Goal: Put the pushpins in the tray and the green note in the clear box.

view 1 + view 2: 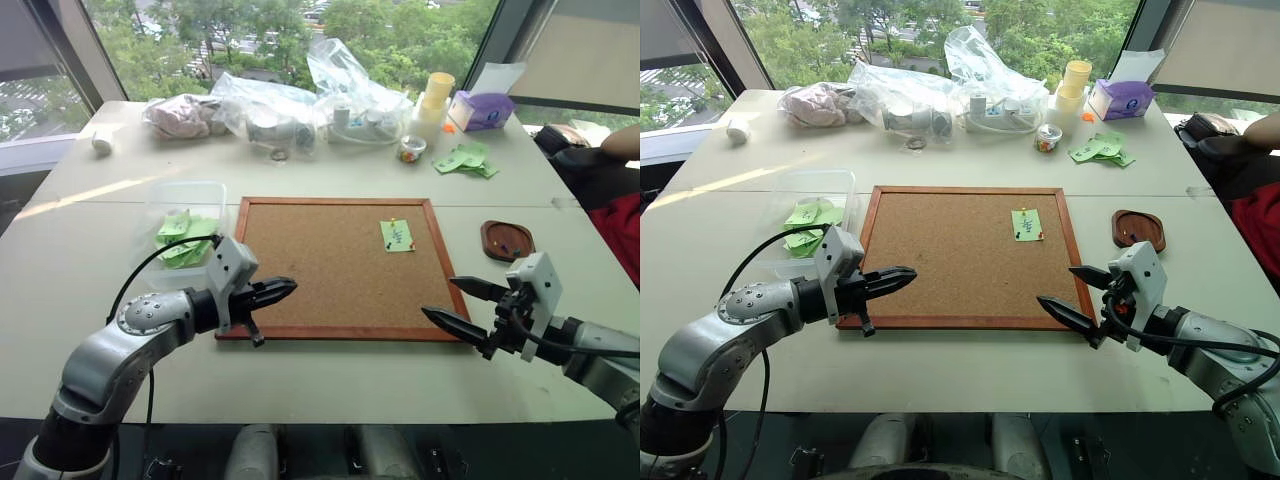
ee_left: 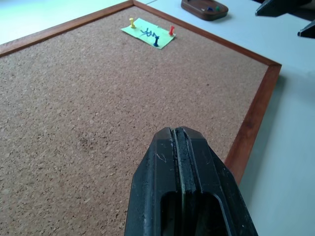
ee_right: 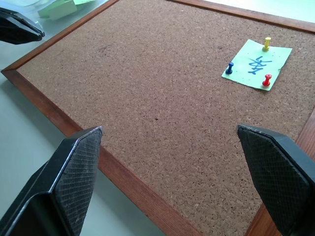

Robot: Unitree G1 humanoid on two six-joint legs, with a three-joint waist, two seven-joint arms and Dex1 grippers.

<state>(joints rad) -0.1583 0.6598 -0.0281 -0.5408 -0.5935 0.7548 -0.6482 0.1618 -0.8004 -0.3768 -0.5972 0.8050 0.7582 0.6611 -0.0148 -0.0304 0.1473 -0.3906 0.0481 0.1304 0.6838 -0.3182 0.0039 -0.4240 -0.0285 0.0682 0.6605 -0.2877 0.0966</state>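
The green note lies on the cork board, toward its far right. Three pushpins hold it: yellow, blue and red. The dark wooden tray sits on the table just right of the board, with a couple of coloured pins inside. The clear box stands left of the board and holds green slips. My left gripper is shut and empty, hovering over the board's near left corner. My right gripper is open and empty over the near right corner.
Clear plastic bags, stacked yellow cups, a purple tissue box and a bunch of green slips line the far side of the table. A person sits at the right edge.
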